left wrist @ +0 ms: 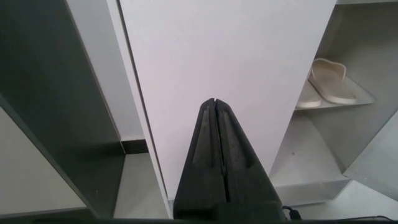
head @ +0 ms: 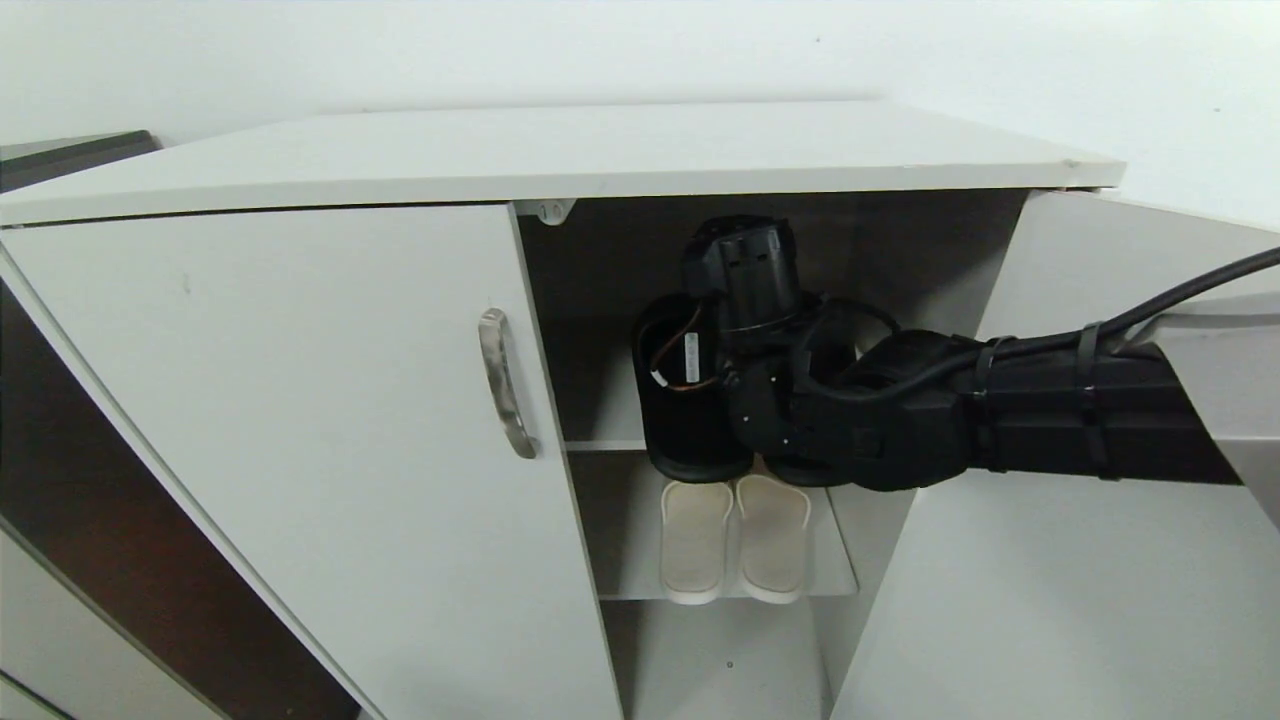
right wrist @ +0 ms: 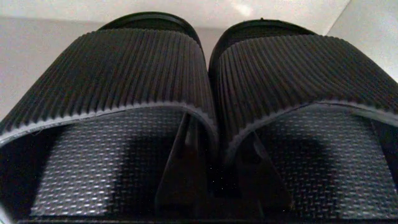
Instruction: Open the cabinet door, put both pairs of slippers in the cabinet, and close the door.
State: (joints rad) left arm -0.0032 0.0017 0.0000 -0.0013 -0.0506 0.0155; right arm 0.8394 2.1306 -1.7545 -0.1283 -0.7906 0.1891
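The cabinet [head: 560, 150] has its right door [head: 1050, 590] swung open and its left door [head: 300, 430] closed. A pair of white slippers [head: 735, 540] [left wrist: 326, 84] lies side by side on the lower shelf [head: 840, 585]. My right gripper [right wrist: 217, 155] reaches into the cabinet at the upper shelf [head: 600, 445], shut on a pair of black slippers [head: 685, 420] [right wrist: 143, 68]. One finger sits inside each slipper, pinching their inner walls together. The heels overhang that shelf's front edge. My left gripper [left wrist: 214, 102] is shut and empty, low in front of the closed door.
A metal handle [head: 505, 385] runs down the closed left door near its inner edge. The bottom compartment [head: 720, 670] under the white slippers holds nothing. A dark piece of furniture [head: 150, 560] stands to the cabinet's left.
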